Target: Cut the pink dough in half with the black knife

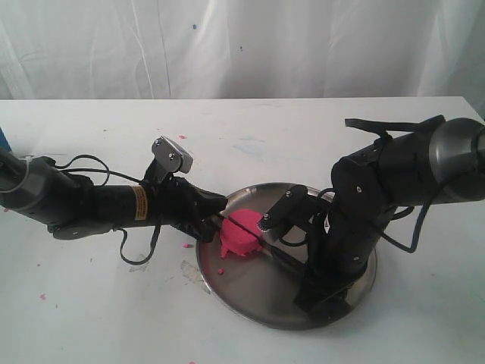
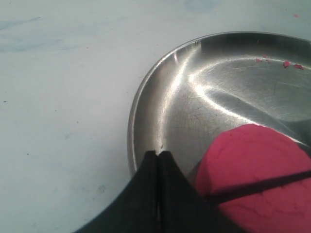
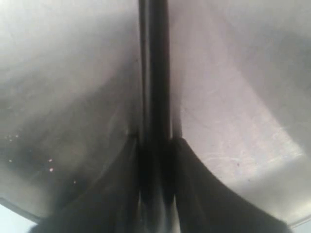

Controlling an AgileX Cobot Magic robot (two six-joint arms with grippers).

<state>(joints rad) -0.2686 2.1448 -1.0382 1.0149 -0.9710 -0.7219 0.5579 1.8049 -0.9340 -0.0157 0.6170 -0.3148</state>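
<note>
Crumbs (image 2: 286,63) dot plate (image 2: 138,111); left end effector (image 2: 158,154) sits beside pink dough (image 2: 252,155).

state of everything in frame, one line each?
plate: upright, pink crumbs inside
dough: one lump on plate, not split
knife: blade lying across dough
left end effector: shut, empty, close beside dough
right end effector: shut on knife
</note>
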